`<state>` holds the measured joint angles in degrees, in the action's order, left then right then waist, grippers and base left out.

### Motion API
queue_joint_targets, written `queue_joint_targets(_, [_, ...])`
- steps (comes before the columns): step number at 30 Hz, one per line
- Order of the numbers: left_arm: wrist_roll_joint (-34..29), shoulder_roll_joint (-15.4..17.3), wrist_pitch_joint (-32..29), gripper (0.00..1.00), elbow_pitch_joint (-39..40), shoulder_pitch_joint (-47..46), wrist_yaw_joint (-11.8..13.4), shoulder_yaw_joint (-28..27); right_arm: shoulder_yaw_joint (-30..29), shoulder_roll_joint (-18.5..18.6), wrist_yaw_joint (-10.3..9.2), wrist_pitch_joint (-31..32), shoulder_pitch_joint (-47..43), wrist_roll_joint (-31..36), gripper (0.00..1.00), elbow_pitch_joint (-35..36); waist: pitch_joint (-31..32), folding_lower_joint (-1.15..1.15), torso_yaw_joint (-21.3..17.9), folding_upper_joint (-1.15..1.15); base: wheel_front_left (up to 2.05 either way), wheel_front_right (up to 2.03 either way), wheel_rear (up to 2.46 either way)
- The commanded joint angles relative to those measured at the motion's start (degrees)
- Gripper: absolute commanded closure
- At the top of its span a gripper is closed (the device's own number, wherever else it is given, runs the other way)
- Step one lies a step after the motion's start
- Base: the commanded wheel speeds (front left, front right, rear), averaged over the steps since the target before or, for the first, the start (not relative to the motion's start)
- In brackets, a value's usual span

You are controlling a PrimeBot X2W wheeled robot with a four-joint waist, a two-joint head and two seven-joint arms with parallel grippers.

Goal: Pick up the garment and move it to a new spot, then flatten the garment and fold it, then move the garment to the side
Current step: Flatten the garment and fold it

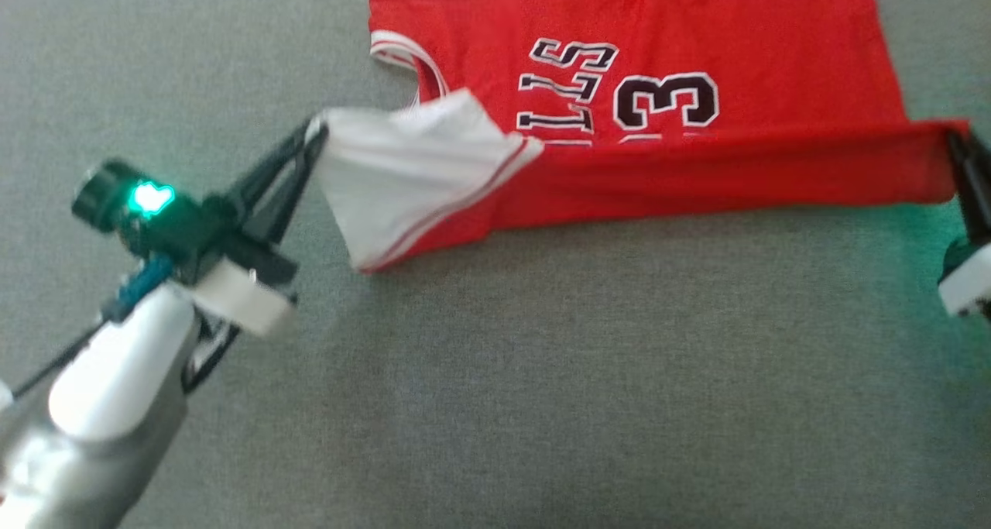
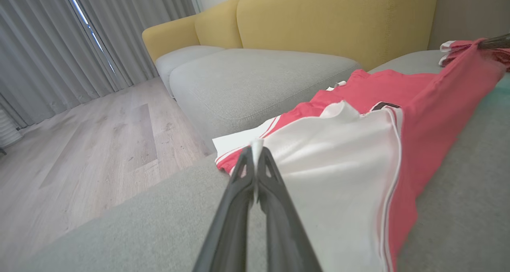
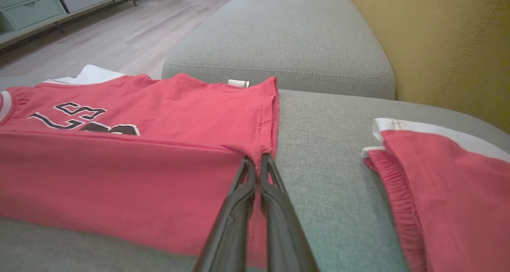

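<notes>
The garment (image 1: 658,72) is a red jersey with black-and-white lettering, lying on a grey sofa cushion (image 1: 542,374). Its near edge is lifted and stretched between both grippers, folding over toward the lettering. My left gripper (image 1: 316,132) is shut on the left corner, where the white inner side (image 1: 410,173) shows. In the left wrist view the left gripper (image 2: 255,146) pinches that white fabric (image 2: 338,176). My right gripper (image 1: 954,138) is shut on the red right corner at the frame's edge. Seen from the right wrist, the right gripper (image 3: 257,158) clamps the red hem (image 3: 119,176).
A second red piece with white trim (image 3: 438,176) lies on the cushion to the right of the jersey. The yellow sofa back (image 2: 338,21) rises behind. Past the cushion's edge lies wooden floor (image 2: 79,152) with grey curtains (image 2: 40,45).
</notes>
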<state>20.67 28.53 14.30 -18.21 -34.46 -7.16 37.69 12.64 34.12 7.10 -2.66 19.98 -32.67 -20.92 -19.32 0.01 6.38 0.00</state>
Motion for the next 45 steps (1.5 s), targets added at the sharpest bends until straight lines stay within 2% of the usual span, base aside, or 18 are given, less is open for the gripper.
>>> queue_joint_targets(1, [0.1, 1.5, 0.6, 1.0, 0.2, -3.9, -0.2, -2.1, 0.0, 1.1, 0.39, -0.2, 1.2, 0.8, 1.0, 0.5, -1.8, -0.01, 0.4, 0.0, 0.0, 0.0, 0.0])
queue_joint_targets(14, [0.7, 0.1, 0.7, 1.0, -6.1, -15.1, -0.3, 3.5, 3.2, -0.5, 0.39, -2.4, 11.9, 3.6, 1.0, -6.8, -7.4, -0.01, 1.1, 0.0, 0.0, 0.0, 0.0])
queue_joint_targets(15, [0.6, -0.2, 0.7, 1.0, -6.5, -15.4, -0.3, 3.4, 3.5, -0.7, 0.39, -2.7, 12.4, 3.6, 0.94, -7.5, -7.6, -0.01, 1.1, 0.0, 0.0, 0.0, 0.0])
queue_joint_targets(16, [0.4, -0.5, 0.7, 1.0, -6.9, -15.5, -0.3, 3.3, 3.7, -0.9, 0.39, -3.0, 12.9, 3.7, 0.39, -8.2, -7.6, -0.01, 1.1, 0.0, 0.0, 0.0, 0.0])
queue_joint_targets(17, [0.4, -0.8, 0.7, 0.9, -7.2, -15.6, -0.3, 3.0, 3.7, -1.3, 0.39, -3.6, 13.2, 3.6, 0.0, -8.8, -7.6, -0.01, 1.1, 0.0, 0.0, 0.0, 0.0])
queue_joint_targets(18, [0.2, -1.1, 0.7, 0.77, -7.3, -15.5, -0.3, 2.7, 3.8, -1.8, 0.39, -4.3, 13.5, 3.4, 0.0, -9.3, -7.4, -0.01, 1.1, 0.0, 0.0, 0.0, 0.0])
queue_joint_targets(19, [-0.2, -1.4, 0.7, 0.54, -6.9, -15.4, -0.3, 1.9, 3.9, -2.1, 0.39, -5.1, 13.7, 3.4, 0.0, -9.8, -7.1, -0.01, 1.0, 0.0, 0.0, 0.0, 0.0])
queue_joint_targets(20, [-0.5, -1.6, 0.7, 0.0, -6.3, -14.9, -0.2, 0.7, 4.0, -2.4, 0.39, -6.0, 13.8, 3.4, 0.0, -10.1, -6.8, -0.01, 0.9, 0.0, 0.0, 0.0, 0.0])
queue_joint_targets(24, [-1.0, -2.6, 0.7, 0.0, -2.3, -10.2, 2.1, -5.9, 4.1, -3.7, 0.39, -8.8, 13.2, 2.7, 0.0, -11.1, -4.7, -0.01, 0.5, 0.0, 0.0, 0.0, 0.0])
queue_joint_targets(26, [1.1, -4.1, 0.7, 0.0, -0.6, -6.1, 2.9, -10.1, 3.9, -4.5, 0.39, -9.7, 12.4, 2.4, 0.0, -11.2, -3.5, -0.01, 0.2, 0.0, 0.0, 0.0, 0.0])
queue_joint_targets(31, [5.9, -8.4, 0.7, 0.0, 0.5, 5.2, 2.8, -16.0, 3.4, -6.2, 0.39, -11.0, 9.5, 2.0, 0.0, -11.0, -0.4, -0.01, -0.5, 0.0, 0.0, 0.0, 0.0])
queue_joint_targets(38, [12.1, -13.7, 0.3, 0.0, -6.0, 12.1, 1.0, -15.2, 2.6, -7.8, 0.39, -11.6, 6.5, 1.8, 0.0, -10.5, 1.5, -0.01, -0.9, 0.0, 0.0, 0.0, 0.0])
queue_joint_targets(45, [14.1, -15.4, -3.0, 0.0, -14.1, 9.7, 0.0, -10.7, 2.5, -9.1, 0.39, -11.8, 4.6, 1.5, 0.0, -10.3, 1.9, -0.01, -1.6, 0.0, 0.0, 0.0, 0.0])
